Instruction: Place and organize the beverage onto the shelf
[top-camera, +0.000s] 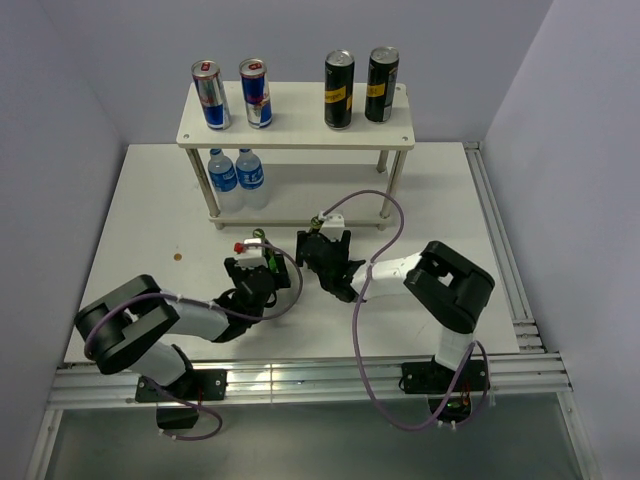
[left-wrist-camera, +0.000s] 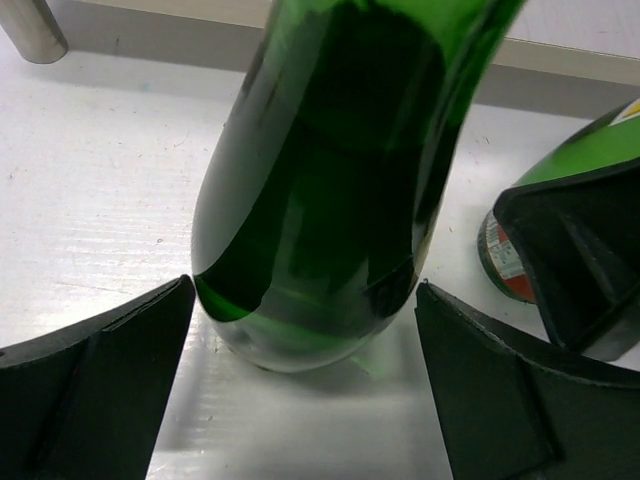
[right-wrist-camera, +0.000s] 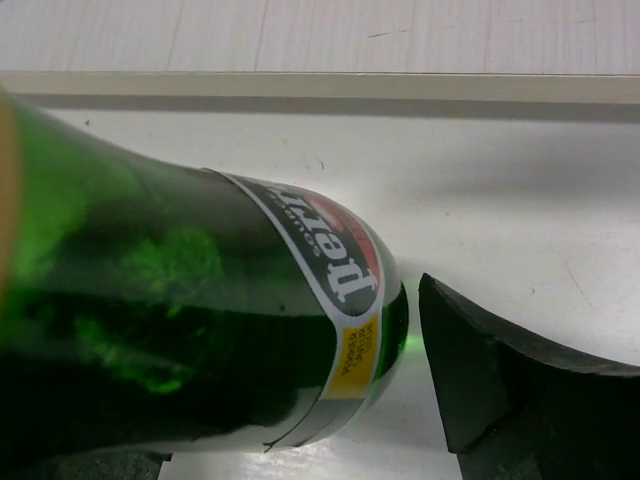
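left bottle (left-wrist-camera: 330, 180): upper part cut off by top edge
right bottle (right-wrist-camera: 180, 320): upper part cut off at left edge
label (right-wrist-camera: 345, 270): small print unreadable

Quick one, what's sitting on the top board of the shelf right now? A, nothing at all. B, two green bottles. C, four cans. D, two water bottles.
C: two silver-and-blue cans and two black cans stand on the top board; the water bottles are on the tier underneath.
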